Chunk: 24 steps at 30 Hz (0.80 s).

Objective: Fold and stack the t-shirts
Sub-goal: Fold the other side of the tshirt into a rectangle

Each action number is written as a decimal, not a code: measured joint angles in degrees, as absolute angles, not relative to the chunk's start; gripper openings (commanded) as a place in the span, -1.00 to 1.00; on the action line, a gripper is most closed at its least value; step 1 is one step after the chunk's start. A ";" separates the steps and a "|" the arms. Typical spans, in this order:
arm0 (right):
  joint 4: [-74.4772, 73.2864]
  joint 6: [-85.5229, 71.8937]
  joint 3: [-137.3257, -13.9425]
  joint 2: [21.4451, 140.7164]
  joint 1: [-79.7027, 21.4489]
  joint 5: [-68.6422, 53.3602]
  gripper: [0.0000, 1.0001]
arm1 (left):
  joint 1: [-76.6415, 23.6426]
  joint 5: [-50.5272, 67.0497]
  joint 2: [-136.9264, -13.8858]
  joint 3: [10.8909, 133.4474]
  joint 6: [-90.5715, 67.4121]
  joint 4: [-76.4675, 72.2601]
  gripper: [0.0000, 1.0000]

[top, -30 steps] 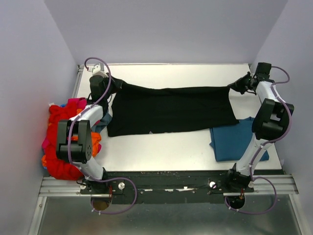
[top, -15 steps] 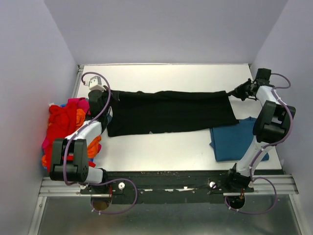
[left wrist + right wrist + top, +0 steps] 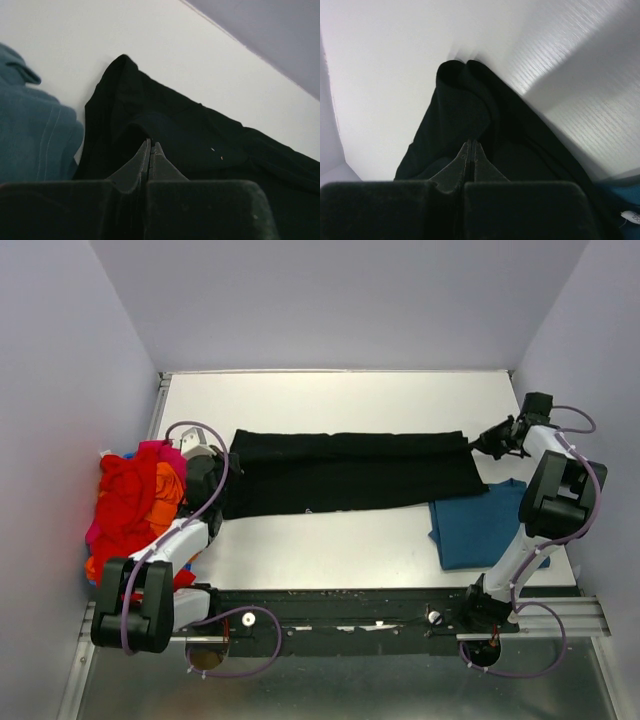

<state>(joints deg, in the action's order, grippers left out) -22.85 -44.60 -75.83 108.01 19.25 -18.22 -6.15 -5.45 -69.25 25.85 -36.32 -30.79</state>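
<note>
Currently the black t-shirt (image 3: 345,472) lies stretched across the desk (image 3: 330,540); jaws of the left gripper (image 3: 150,145) and right gripper (image 3: 471,145) each pinch an end. We judge: hold even tension, lower both ends together, avoid wrinkles.

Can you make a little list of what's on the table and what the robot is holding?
black shirt: long folded strip across the table
left end effector: shut on its left end
right end effector: shut on its right end
teal shirt: folded, near right corner
shirt pile: red, orange, pink, left edge
</note>
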 measured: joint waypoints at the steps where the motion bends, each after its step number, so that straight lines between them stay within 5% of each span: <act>1: -22.83 -44.77 -75.22 108.01 19.25 -18.13 -0.99 | -6.28 -5.85 -68.77 24.77 -36.60 -30.72 -1.00; 24: -20.78 -46.76 -70.61 108.03 19.94 -14.39 -0.90 | -10.26 -11.70 -57.82 13.74 -41.17 -26.13 -1.00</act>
